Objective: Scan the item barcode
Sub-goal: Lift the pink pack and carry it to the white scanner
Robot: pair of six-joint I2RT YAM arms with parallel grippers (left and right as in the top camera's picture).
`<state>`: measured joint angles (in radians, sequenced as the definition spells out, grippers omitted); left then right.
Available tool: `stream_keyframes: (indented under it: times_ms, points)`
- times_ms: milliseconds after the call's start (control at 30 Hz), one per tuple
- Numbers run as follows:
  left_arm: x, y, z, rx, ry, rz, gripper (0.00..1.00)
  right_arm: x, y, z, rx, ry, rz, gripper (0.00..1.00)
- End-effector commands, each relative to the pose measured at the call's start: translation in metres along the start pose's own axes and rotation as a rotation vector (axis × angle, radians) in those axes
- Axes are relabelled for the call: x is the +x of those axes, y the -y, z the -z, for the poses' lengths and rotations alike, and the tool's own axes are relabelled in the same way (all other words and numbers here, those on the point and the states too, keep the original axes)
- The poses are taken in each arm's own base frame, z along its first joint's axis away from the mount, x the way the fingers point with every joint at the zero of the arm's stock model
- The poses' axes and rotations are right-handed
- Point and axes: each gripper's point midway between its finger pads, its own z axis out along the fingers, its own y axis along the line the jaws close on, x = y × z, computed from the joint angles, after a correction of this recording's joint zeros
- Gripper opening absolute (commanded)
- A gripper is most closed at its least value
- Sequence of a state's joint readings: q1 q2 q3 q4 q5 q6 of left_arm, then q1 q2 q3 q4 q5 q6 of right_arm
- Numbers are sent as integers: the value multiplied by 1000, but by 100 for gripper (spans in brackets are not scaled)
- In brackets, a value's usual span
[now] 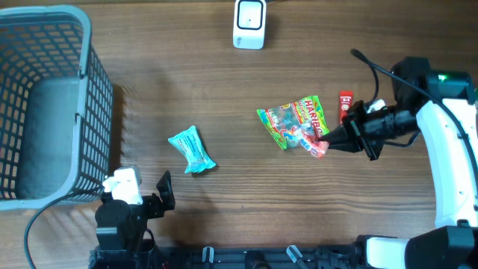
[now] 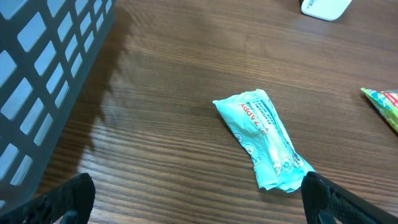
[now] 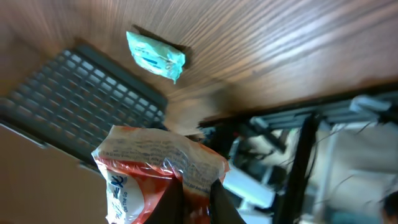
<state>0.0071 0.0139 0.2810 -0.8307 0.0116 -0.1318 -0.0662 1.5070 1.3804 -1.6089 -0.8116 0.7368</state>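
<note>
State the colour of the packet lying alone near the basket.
Light teal packet; the left wrist view shows it best.

We log a grey mesh basket at the left end of the wooden table. Near the basket's right side lies a teal packet, flat and tilted. Well right of the basket lies a crumpled green Haribo bag. Farthest from the basket is a small red stick packet.
</note>
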Motion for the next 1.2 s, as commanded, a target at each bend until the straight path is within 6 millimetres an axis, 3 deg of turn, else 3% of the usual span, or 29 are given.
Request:
stream_keyframes:
  times_ms: [0, 67, 133, 267, 300, 367, 433, 467, 500, 533, 667, 800, 933, 1067, 1167]
  points:
    - [1, -1, -1, -8, 1, -26, 100, -4, -4, -10, -6, -79, -149, 4]
    - [1, -2, -1, -8, 1, -26, 100, -9, -4, -15, 6, -96, -143, 4]
    - [1, -2, -1, -8, 2, -26, 100, -16, 0, -17, 30, -83, -25, 4]
    - [1, -2, -1, -8, 2, -26, 100, -24, -39, -12, -117, -9, 327, 5]
    - [1, -2, -1, -8, 2, -26, 100, -27, -54, -10, -152, 40, 433, 4]
    - [1, -2, -1, -8, 2, -26, 100, -33, -103, -5, -240, 195, 718, 5]
    - [1, -2, -1, -8, 2, -26, 100, -42, -162, -3, -296, 425, 1010, 5]
    - [1, -2, -1, -8, 1, -26, 100, -43, -176, -1, -303, 490, 1078, 5]
    - [1, -2, -1, -8, 2, -26, 100, -43, -205, 3, -304, 656, 1215, 5]
    - [1, -2, -1, -8, 1, -26, 100, -48, -223, 10, -273, 802, 1289, 5]
    - [1, -2, -1, -8, 1, -26, 100, -80, -259, 36, -134, 1267, 1232, 5]
    - [1, -1, -1, -8, 1, -26, 100, -108, -292, 2, -75, 1378, 1393, 5]
    - [1, -2, -1, -8, 2, -26, 100, -143, -313, -29, -137, 1438, 1422, 5]
    - [1, -2, -1, -8, 2, -26, 100, -149, -336, -42, -335, 1534, 1422, 4]
    - [1, -2, -1, -8, 2, -26, 100, -152, -342, -46, -419, 1586, 1428, 5]
